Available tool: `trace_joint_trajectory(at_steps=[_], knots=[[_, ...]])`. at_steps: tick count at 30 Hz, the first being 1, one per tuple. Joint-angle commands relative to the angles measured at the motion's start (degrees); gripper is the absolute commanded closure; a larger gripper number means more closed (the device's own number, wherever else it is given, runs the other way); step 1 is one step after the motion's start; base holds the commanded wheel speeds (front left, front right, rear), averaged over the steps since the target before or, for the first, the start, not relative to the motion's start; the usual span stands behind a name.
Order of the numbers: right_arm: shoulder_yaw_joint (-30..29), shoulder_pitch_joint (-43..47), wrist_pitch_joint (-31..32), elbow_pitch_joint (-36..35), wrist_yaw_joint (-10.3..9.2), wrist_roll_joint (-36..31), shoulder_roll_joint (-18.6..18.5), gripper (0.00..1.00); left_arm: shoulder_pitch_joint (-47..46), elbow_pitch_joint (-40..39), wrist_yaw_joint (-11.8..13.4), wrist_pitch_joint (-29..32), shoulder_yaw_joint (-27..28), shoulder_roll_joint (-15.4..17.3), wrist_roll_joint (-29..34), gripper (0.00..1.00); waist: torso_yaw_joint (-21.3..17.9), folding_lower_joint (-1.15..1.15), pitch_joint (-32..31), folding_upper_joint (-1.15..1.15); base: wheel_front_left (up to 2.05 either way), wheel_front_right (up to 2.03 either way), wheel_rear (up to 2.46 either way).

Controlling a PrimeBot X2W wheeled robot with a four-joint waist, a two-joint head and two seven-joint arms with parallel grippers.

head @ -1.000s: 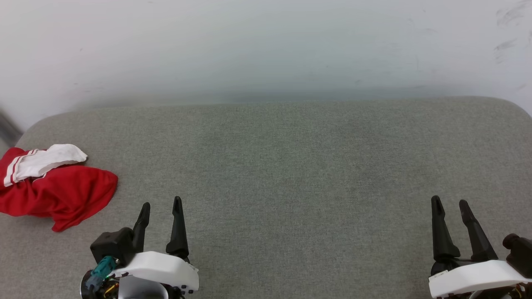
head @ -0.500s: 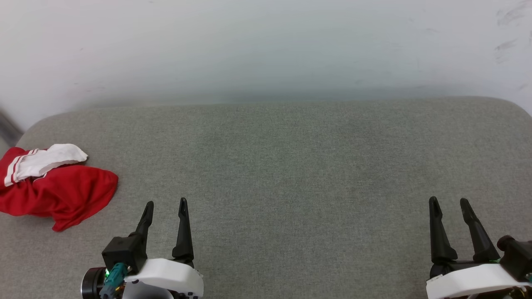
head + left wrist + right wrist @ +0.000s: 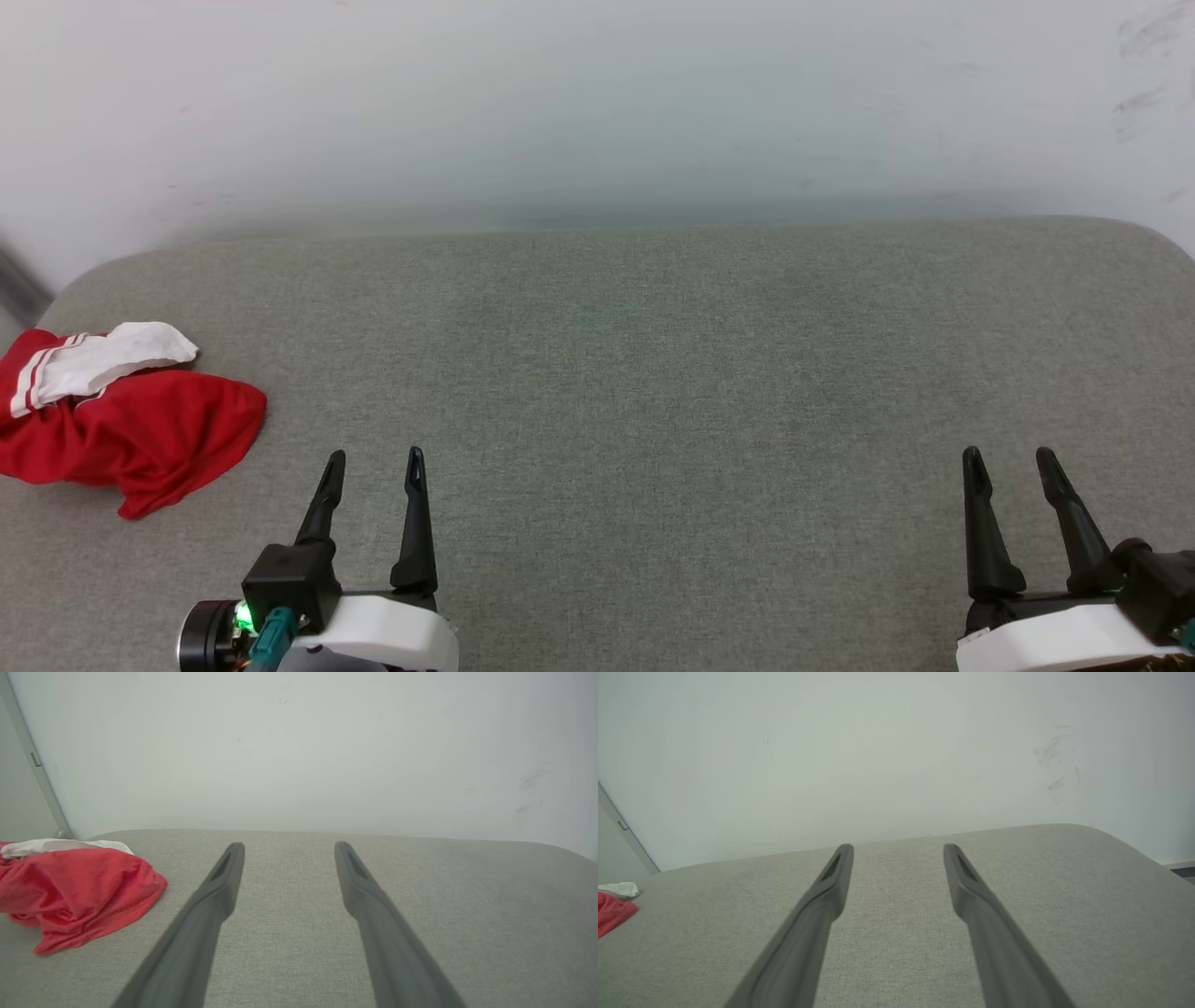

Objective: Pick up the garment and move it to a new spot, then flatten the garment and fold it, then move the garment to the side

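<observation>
The garment lies crumpled at the far left edge of the grey padded surface, red cloth with a white striped-trim sleeve on top. In the left wrist view the garment sits left of the fingers; in the right wrist view a bit of the garment shows at the far left. My left gripper is open near the front, to the right of the garment and apart from it. My right gripper is open at the front right, with nothing between its fingers.
The grey padded surface has rounded corners and ends at a pale wall behind. A grey vertical frame strip stands at the left by the wall.
Both grippers have stayed nearly in place. The left wrist has turned a little, its fingers now more upright. The garment has not moved.
</observation>
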Motion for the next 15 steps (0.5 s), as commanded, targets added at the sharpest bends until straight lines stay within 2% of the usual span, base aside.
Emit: trace_joint_trajectory(at_steps=[1,15], knots=[[-0.06,0.54,-0.39,-0.55,0.0,-0.7,0.0,0.0,0.4,-0.39,-0.11,-0.42,0.22,0.02,0.92,0.0,0.0,0.0,0.0,0.0,0.0,0.0,0.0],[-0.03,1.35,-1.85,-0.59,-0.01,-3.73,0.01,0.0,1.53,0.25,-2.88,-1.9,2.71,-1.73,5.61,0.0,-0.08,0.0,-0.13,0.0,0.0,0.0,0.0]])
